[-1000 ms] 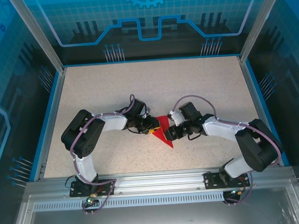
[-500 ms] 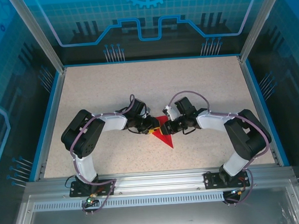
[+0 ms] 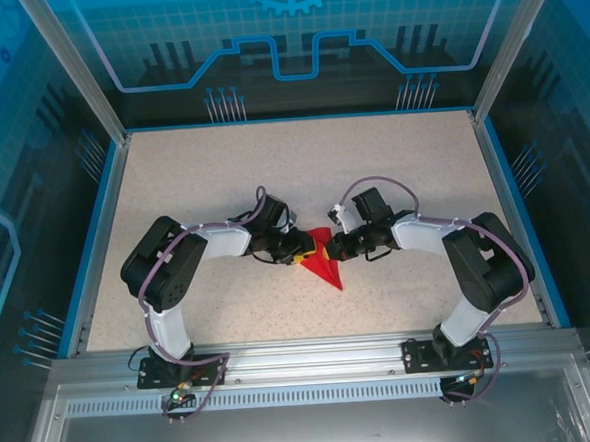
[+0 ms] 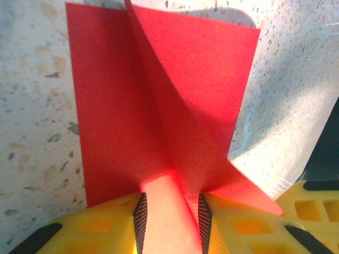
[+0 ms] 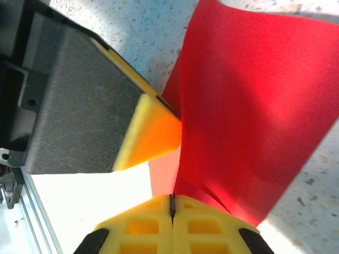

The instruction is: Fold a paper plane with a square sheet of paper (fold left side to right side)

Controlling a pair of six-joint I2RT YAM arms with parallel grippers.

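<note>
Red paper (image 3: 328,267): on the speckled table (image 3: 222,175), about mid-table and a bit toward the near edge, between the two arms. It's partly folded, and the pointed tip aims near-right.
Left gripper (image 4: 172,214): sits at the paper's left edge. The pads (image 4: 141,217) are part-way open over the paper, with no fold clamped between them. I read that as resting on the paper, not gripping it.
Right gripper (image 5: 172,203): sits at the paper's far-right edge. The fingers are closed flush together and the paper's edge runs into the seam, so it's pinching the paper.
Paper shape: one flap lifts off the table toward the right gripper. The rest I see lies flat.
Grippers to each other: nearly tip to tip, facing across the paper. In the right wrist view, the left arm's yellow fingertip (image 5: 153,135) touches the paper's edge.
</note>
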